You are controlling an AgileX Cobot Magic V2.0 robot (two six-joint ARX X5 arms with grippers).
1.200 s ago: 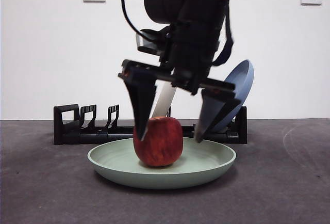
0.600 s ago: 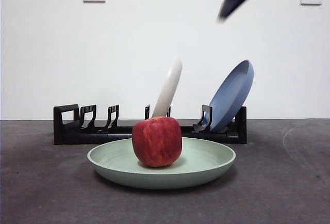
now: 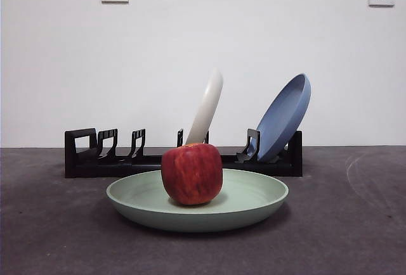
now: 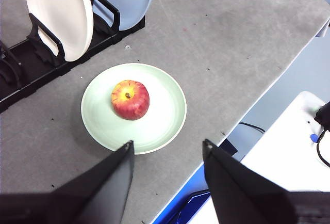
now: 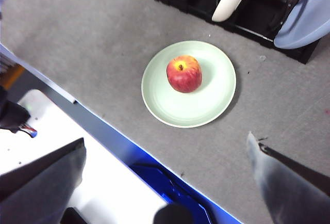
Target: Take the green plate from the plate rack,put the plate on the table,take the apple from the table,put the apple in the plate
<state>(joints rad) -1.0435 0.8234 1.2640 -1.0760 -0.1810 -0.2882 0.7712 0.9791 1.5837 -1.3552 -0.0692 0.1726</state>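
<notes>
The red apple [image 3: 191, 173] sits upright in the middle of the green plate [image 3: 254, 202], which lies flat on the dark grey table [image 3: 355, 224] in front of the black plate rack [image 3: 89, 154]. Both show from above in the left wrist view, the apple [image 4: 130, 99] on the plate [image 4: 165, 115], and in the right wrist view, the apple [image 5: 184, 73] on the plate [image 5: 211, 100]. My left gripper [image 4: 167, 157] is open, empty and high above the table. My right gripper [image 5: 167, 154] is open, empty and high above the table. Neither gripper shows in the front view.
A cream-white plate [image 3: 206, 107] and a blue plate [image 3: 285, 116] lean in the rack behind the green plate. The rack's loop handle is at its left end. The table's near edge [image 5: 103, 126] runs close to the plate, with a white surface beyond it.
The gripper that stood open around the apple rose out of the front view. The apple and the plate have not moved.
</notes>
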